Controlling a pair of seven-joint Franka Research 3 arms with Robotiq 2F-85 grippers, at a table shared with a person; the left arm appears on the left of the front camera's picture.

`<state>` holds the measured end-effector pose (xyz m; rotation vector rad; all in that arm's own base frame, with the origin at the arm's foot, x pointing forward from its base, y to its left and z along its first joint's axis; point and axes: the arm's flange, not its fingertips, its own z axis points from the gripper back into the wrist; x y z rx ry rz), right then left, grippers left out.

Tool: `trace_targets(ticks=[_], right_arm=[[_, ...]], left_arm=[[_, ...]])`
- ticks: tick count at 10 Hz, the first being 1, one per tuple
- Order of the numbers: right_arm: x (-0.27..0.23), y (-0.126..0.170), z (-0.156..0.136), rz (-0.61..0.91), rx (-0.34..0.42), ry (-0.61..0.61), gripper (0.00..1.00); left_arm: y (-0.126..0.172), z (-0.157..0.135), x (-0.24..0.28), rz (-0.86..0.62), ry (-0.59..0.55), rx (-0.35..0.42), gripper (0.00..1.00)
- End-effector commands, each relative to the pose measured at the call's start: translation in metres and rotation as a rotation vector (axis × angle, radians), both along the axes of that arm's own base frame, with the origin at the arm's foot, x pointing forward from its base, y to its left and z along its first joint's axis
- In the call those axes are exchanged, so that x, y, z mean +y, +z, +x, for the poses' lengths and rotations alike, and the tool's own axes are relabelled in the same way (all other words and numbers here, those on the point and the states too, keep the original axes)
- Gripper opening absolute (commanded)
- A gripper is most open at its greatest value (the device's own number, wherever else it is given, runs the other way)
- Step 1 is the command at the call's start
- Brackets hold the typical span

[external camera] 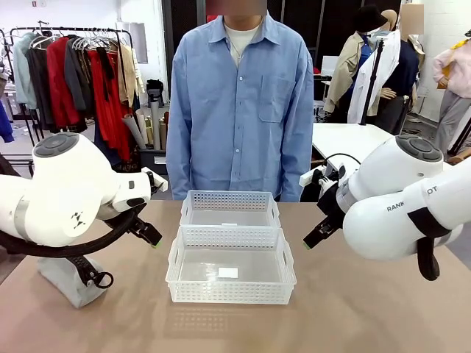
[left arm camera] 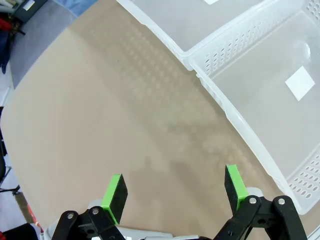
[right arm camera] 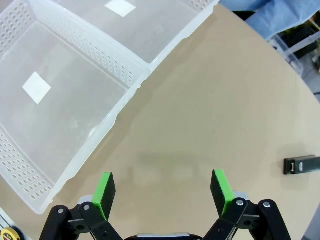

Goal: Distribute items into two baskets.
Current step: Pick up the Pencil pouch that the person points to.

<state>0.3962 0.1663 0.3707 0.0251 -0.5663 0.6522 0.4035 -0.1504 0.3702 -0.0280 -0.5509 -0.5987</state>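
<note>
Two white perforated baskets stand end to end mid-table, the near basket [external camera: 229,293] and the far basket [external camera: 229,200], both with nothing in them. The grey pouch [external camera: 62,283] with its black strap lies at the table's front left, partly hidden under my left arm. The black stapler [right arm camera: 301,165] lies on the table at the right edge of the right wrist view. My left gripper [external camera: 147,234] [left arm camera: 174,190] hangs open over bare table left of the baskets. Right of the baskets, my right gripper [external camera: 315,237] [right arm camera: 163,186] is open too, holding nothing.
A person in a blue shirt [external camera: 239,110] stands at the far side, right behind the far basket. Bare brown tabletop [external camera: 353,309] lies on both sides of the baskets. A yellow tape measure [right arm camera: 7,234] peeks in at the bottom left corner of the right wrist view.
</note>
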Motion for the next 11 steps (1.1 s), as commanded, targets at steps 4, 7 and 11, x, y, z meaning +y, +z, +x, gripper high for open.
trace_targets(ticks=[4,7,11], right_arm=[[-0.008,0.018,-0.002,0.061,0.014,-0.003,1.0],[-0.021,0.05,-0.002,0.109,0.045,-0.007,1.0],[-0.058,0.113,0.011,0.185,0.112,0.03,1.0]], left_arm=[[0.017,0.003,0.013,-0.016,-0.006,0.009,1.0],[0.056,0.014,0.039,-0.077,-0.016,0.039,1.0],[0.103,0.027,0.094,-0.112,-0.077,0.071,1.0]])
